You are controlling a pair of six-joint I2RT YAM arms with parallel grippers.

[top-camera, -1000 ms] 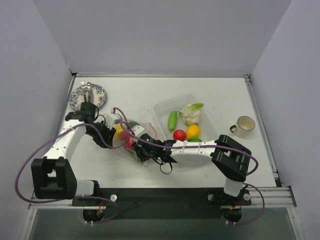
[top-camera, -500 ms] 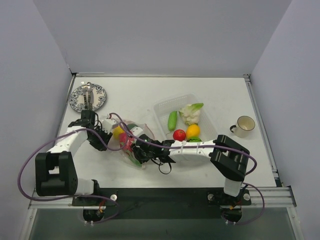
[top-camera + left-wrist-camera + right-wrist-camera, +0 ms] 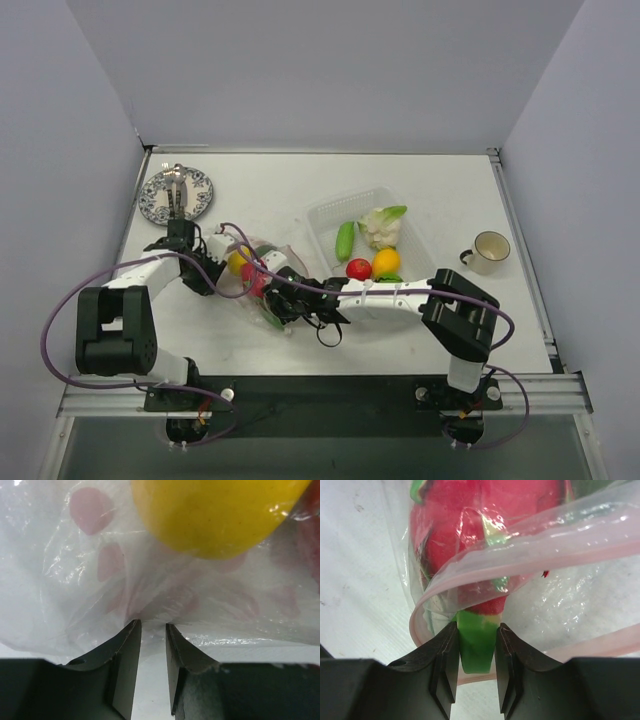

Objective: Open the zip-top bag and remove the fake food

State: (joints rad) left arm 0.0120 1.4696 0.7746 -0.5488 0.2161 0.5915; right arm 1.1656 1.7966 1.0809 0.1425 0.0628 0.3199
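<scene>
1. The bag [image 3: 580, 597] lies left of the tray [image 3: 325, 214], its mouth open around a red fruit [image 3: 465, 525].
2. My right gripper [image 3: 476, 630] clamps the fruit's green tip; my left gripper [image 3: 152, 626] is closing on bag film.
3. The step in hand looks like extraction. Next, I should draw the fruit right.

No writing, label, brand, number or sign can be read in any of the views. The clear crinkly plastic zip-top bag [image 3: 60, 605] shows only pink blotches and no letters. The blue-patterned round plate [image 3: 176, 193] on the desk [image 3: 440, 190] carries a decoration too small to make out any characters
</scene>
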